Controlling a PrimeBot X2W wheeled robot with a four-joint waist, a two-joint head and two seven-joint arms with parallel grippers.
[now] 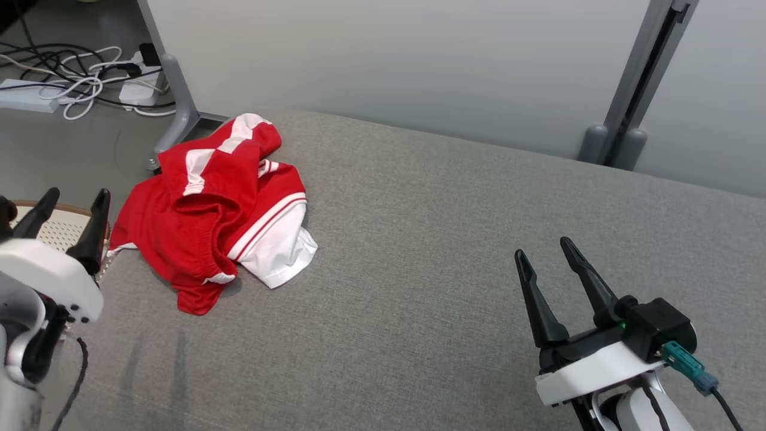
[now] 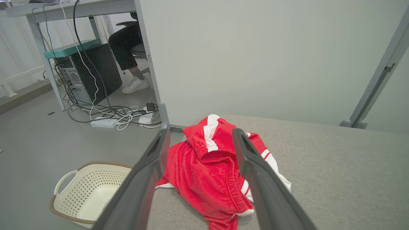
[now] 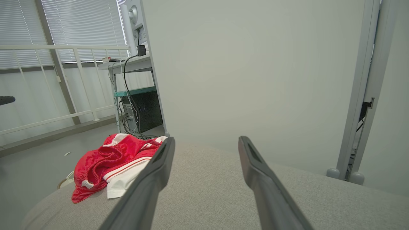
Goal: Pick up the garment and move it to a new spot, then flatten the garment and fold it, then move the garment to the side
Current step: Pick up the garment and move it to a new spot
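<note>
Grippers stand with fingers spread wide and nothing between them. The left gripper hangs just left of the garment, and the right gripper waits well to the right of it. The garment, red with white stripes and a white panel, lies crumpled in a heap, its left edge close to the rim of the grey padded table beneath it. Below and left of the garment, a pale laundry basket sits on the floor. Beyond the garment are a tangle of cables and a grey partition. The pickup has not begun. The left gripper looks the better placed for it. It would do well to come down over the raised, gathered waistband ridge, close on several layers at once and lift straight up. It could then carry the garment rightward, so that no trailing leg drags over the rim toward the basket.
</note>
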